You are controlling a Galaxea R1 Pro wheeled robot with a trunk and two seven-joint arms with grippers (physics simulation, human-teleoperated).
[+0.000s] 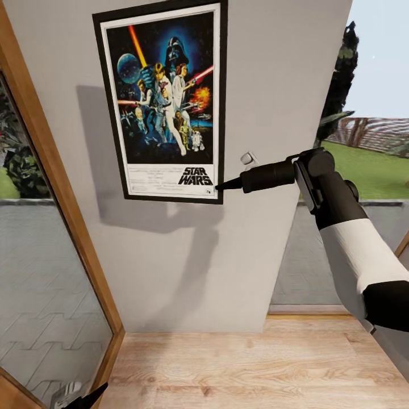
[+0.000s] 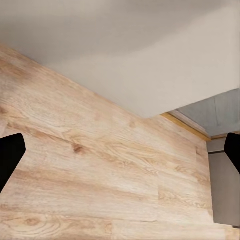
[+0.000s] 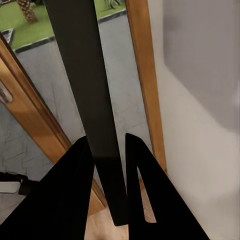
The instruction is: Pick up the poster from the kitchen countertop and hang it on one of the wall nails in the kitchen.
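The poster [image 1: 165, 96], black-framed with Star Wars artwork and a white logo strip, is held out in front of the grey wall [image 1: 272, 85], slightly tilted. My right gripper [image 1: 218, 186] is shut on its lower right corner. In the right wrist view the poster's black edge [image 3: 85, 75] runs between the two dark fingers [image 3: 75, 190], with the right gripper [image 3: 107, 140] pinched on it. A small pale nail-like fitting [image 1: 248, 158] juts from the wall just right of that corner. My left gripper [image 2: 121, 152] hangs open over the wooden floor, low at the head view's left [image 1: 85, 397]. The kitchen countertop is out of view.
A wood-framed glass door [image 1: 51, 170] stands at the left, close to the poster. Light wooden floor [image 1: 227, 369] runs along the wall's foot. Right of the wall a glazed opening [image 1: 375, 142] looks onto grass and trees.
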